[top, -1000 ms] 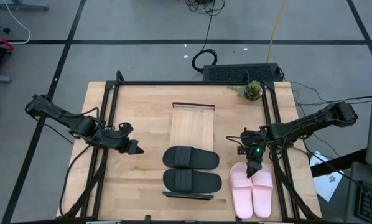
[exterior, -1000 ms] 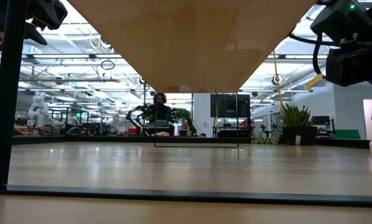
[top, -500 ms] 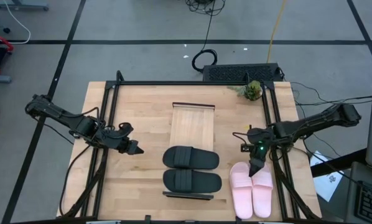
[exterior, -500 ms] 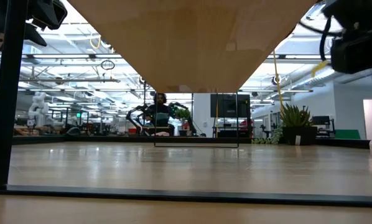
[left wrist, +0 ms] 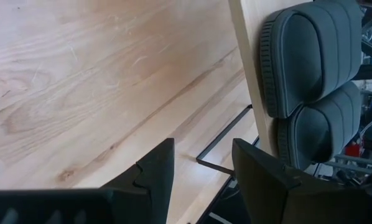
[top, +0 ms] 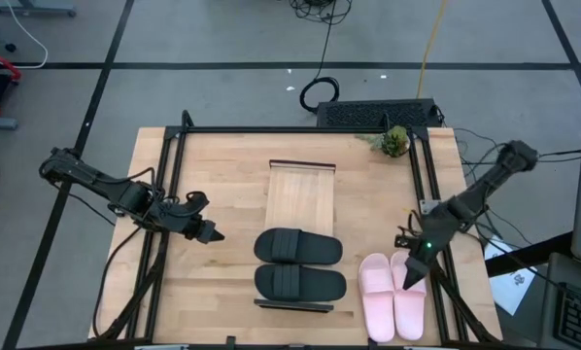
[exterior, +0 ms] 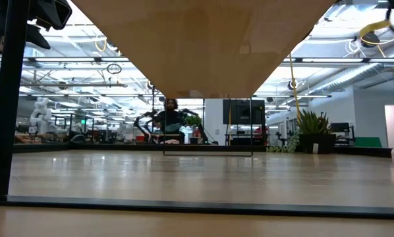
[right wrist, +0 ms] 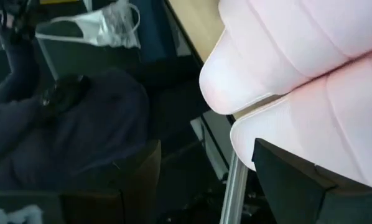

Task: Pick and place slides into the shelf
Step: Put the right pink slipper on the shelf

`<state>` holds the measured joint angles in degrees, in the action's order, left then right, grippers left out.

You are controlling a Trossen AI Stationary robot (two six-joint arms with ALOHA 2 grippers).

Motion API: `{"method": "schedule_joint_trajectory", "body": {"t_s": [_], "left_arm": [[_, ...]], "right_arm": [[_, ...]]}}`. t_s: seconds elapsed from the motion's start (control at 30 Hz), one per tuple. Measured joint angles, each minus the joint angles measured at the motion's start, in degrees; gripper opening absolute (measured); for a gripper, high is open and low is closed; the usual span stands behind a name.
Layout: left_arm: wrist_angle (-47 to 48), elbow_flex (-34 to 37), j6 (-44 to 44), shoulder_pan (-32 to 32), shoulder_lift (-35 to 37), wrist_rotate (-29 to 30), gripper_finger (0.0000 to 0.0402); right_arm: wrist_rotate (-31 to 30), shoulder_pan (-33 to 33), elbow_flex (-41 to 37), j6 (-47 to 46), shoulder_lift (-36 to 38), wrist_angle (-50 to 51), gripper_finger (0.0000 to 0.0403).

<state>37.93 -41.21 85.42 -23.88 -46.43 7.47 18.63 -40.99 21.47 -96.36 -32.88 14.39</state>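
The shelf (top: 300, 199), a slatted light-wood board, lies along the table's middle. Two black slides (top: 298, 246) (top: 300, 284) rest flat across its near half; they also show in the left wrist view (left wrist: 310, 56). Two pink slides (top: 376, 299) (top: 410, 306) lie side by side on the table near its right front corner, seen close up in the right wrist view (right wrist: 310, 74). My right gripper (top: 414, 276) hangs open over the far end of the right pink slide. My left gripper (top: 211, 234) stands open left of the shelf, above bare wood.
A small plant (top: 395, 142) stands at the far right corner. Black frame rails (top: 166, 224) (top: 428, 194) run along both sides of the table. A black box (top: 378, 114) lies beyond the far edge. Bare wood lies between the left rail and the shelf.
My right gripper has swung from the far end of the left pink slide toward the table's right and near edges, over the right pink slide. It has risen out of the low view and rolled about its own axis. It stays open. The slides lie as before.
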Motion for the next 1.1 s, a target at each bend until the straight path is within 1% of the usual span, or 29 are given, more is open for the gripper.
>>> {"method": "schedule_joint_trajectory", "body": {"t_s": [0.13, 0.3, 0.4, 0.47, 0.57, 0.63, 0.73, 0.8, 0.9, 1.1], "left_arm": [[-0.01, 0.00, -1.04, 0.00, -0.01, 0.04, 0.0161], [0.01, 0.00, -1.32, 0.00, -0.01, 0.58, 0.0161], [0.01, 0.00, -1.83, 0.00, -0.01, 1.45, 0.0161], [0.00, 0.00, -2.51, 0.00, -0.01, 1.88, 0.0161], [0.00, 0.00, -3.07, 0.00, 0.01, 2.70, 0.0161], [-0.02, 0.00, -3.25, 0.00, -0.01, 2.92, 0.0161], [-0.08, 0.00, -3.02, 0.00, 0.00, 2.94, 0.0161], [-0.42, 0.00, -3.02, 0.00, -0.01, 2.95, 0.0161], [-0.50, 0.00, -2.83, 0.00, -0.01, 2.99, 0.0161], [-0.50, 0.00, -2.88, 0.00, -0.01, 3.01, 0.0161]], "right_arm": [[-9.77, -9.45, 0.00, -7.06, -0.63, -0.14, 0.0247], [-20.38, -19.01, 0.14, -14.65, -2.42, -3.97, 0.0247], [-24.56, -23.46, 1.07, -18.31, -4.46, -3.93, 0.0247], [-24.86, -25.54, 1.29, -21.21, -6.06, -4.07, 0.0247], [-25.06, -27.32, 1.29, -24.57, -8.32, -4.00, 0.0247], [-27.92, -27.61, 1.29, -24.95, -9.74, -5.04, 0.0247], [-35.10, -27.48, 1.29, -25.04, -11.67, -7.30, 0.0247], [-38.57, -27.48, 1.29, -25.26, -13.11, -8.92, 0.0247], [-40.48, -27.48, 1.29, -27.14, -15.65, -12.23, 0.0247], [-45.80, -27.48, 1.29, -28.98, -22.94, -22.91, 0.0247]]}}
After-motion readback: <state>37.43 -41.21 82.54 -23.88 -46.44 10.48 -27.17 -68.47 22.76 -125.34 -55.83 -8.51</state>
